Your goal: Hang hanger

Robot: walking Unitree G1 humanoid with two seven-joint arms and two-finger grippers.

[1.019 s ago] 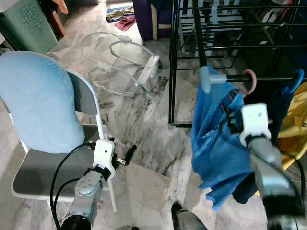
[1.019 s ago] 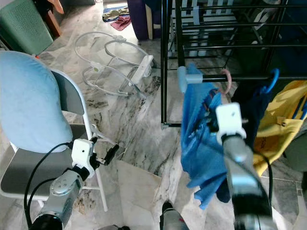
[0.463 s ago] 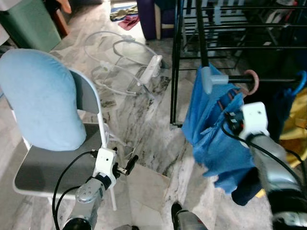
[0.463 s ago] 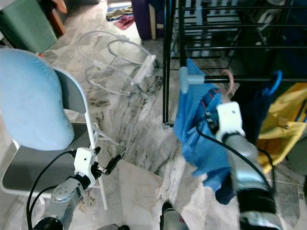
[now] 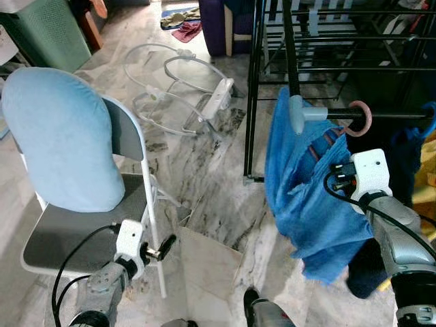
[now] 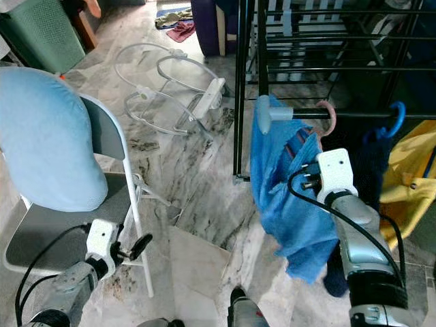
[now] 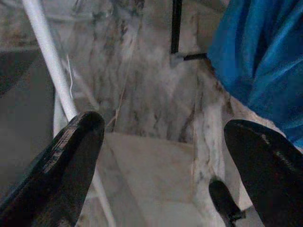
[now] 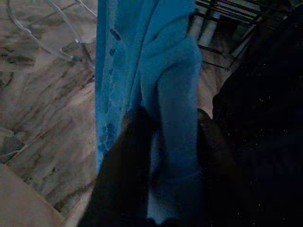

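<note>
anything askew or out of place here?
The blue garment hangs bunched and lopsided from the pink hanger hook on the black rack rail, with the right gripper closed on its fabric. Crumpled clothes and a white tubular frame lie on the marble floor.

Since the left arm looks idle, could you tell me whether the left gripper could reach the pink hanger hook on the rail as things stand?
Probably not: the left gripper sits low beside the chair, open, while the pink hanger hook hangs far across on the rail.
</note>
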